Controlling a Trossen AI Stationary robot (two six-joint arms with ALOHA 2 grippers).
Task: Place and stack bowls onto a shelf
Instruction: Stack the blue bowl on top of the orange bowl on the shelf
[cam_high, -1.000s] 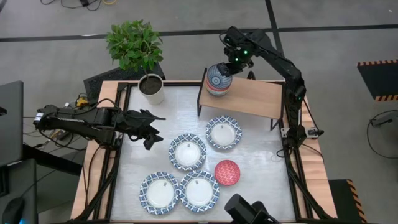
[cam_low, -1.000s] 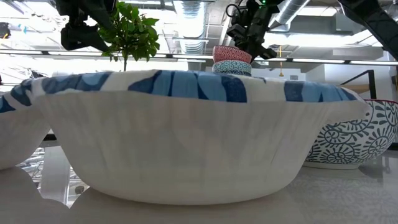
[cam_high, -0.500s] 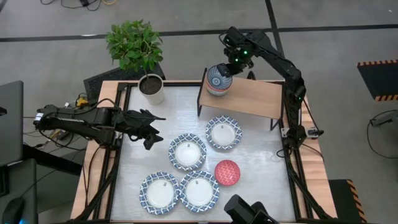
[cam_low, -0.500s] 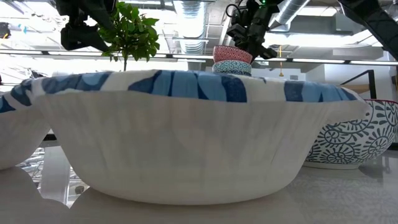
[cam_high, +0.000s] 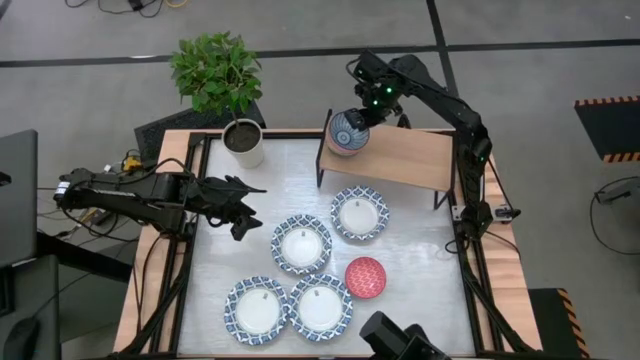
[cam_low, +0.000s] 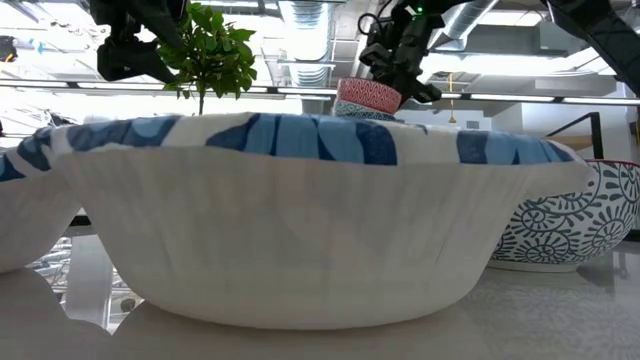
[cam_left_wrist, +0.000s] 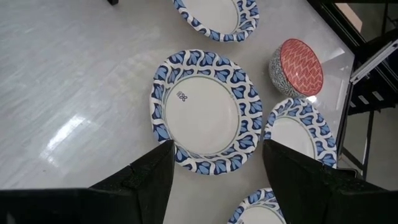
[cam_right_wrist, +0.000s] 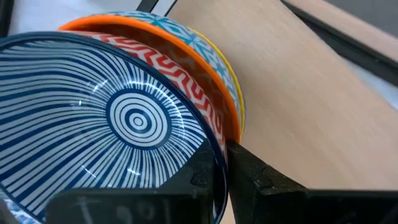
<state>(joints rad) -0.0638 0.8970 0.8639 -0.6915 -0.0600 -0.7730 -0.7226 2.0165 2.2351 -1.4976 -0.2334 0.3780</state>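
Closest to me on the pale counter sit four wide blue-and-white patterned bowls plus a small red bowl, and the left hand just hangs over the counter's left side with its fingers apart, holding nothing. Farther back, the right hand is clamped on the rim of the dark blue striped bowl topping a tilted stack of small bowls at the left end of the light-brown wooden shelf.

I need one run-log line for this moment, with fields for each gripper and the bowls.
right gripper: shut on stacked small bowls, tilted on shelf | left gripper: open, waiting over table | wide bowls: on table
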